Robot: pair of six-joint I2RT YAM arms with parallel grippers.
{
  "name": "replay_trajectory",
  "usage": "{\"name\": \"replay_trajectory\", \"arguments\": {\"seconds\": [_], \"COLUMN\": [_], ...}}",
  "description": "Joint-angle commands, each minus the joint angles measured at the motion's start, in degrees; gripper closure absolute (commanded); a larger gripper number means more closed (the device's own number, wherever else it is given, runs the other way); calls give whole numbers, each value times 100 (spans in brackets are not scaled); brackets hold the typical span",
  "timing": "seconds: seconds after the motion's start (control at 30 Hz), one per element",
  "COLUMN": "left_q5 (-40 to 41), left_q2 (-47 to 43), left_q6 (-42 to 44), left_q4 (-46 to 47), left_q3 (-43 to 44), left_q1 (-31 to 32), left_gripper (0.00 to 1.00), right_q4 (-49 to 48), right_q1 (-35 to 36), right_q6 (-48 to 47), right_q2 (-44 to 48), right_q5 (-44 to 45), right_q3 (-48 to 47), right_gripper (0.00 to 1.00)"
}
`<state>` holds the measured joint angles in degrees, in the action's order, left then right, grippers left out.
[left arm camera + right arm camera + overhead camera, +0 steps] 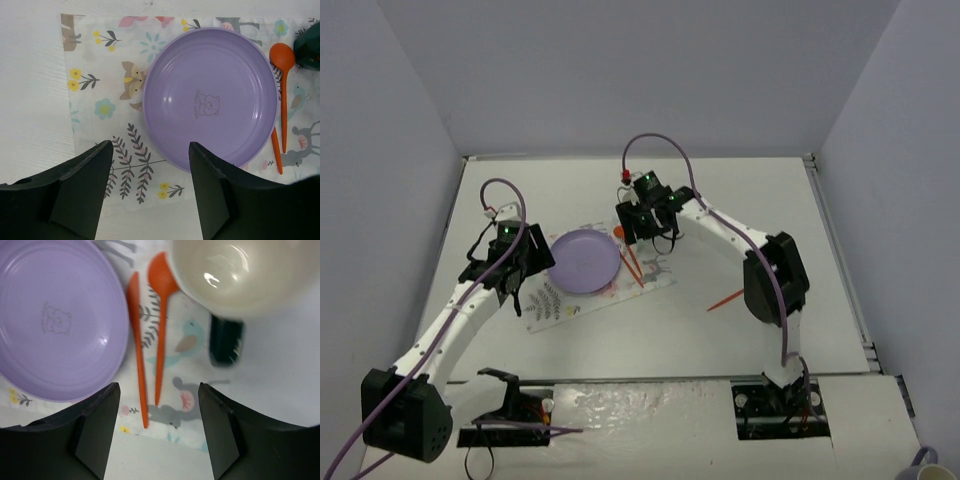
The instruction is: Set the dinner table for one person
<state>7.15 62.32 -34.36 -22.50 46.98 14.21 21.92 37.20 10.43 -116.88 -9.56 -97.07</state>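
Observation:
On the white dinner table [740, 200] lies a printed placemat [548, 306] [100, 85] with a purple plate [584, 261] [212, 97] [55, 320] on it. An orange knife [138, 355] and an orange spoon [161, 315] [282, 95] lie side by side to the right of the plate. A cup [225, 270], cream inside with a dark green handle [226, 340], stands by the spoon's head, beyond my right gripper [160, 425] [640, 225], which is open and empty. My left gripper [150, 147] [512, 268] hovers open over the mat's near left part.
A third orange utensil [725, 299] lies on the bare table right of the mat, close under my right arm's elbow [775, 280]. Blue-grey walls close in the table on three sides. Another cup [920, 466] stands off the table at the bottom right.

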Motion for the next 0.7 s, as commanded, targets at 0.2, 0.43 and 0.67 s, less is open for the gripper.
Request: {"name": "replay_trajectory", "arguments": {"seconds": [0.2,0.43,0.67], "left_q5": [-63,-383,-645], "left_q2": [63,131,52], "left_q6": [99,43,46], "left_q4": [305,289,388], "left_q3": [80,164,189], "left_q1": [-53,-86,-103], "left_gripper": [41,41,41], "right_q4": [-3,725,1166], "right_q1": [-817,-889,-864], "right_q6": [3958,5561,6203], "right_q2": [4152,6078,6045], "right_q5": [2043,2672,2923], "right_q3": [3688,4911,5541], "right_gripper": [47,52,54]}}
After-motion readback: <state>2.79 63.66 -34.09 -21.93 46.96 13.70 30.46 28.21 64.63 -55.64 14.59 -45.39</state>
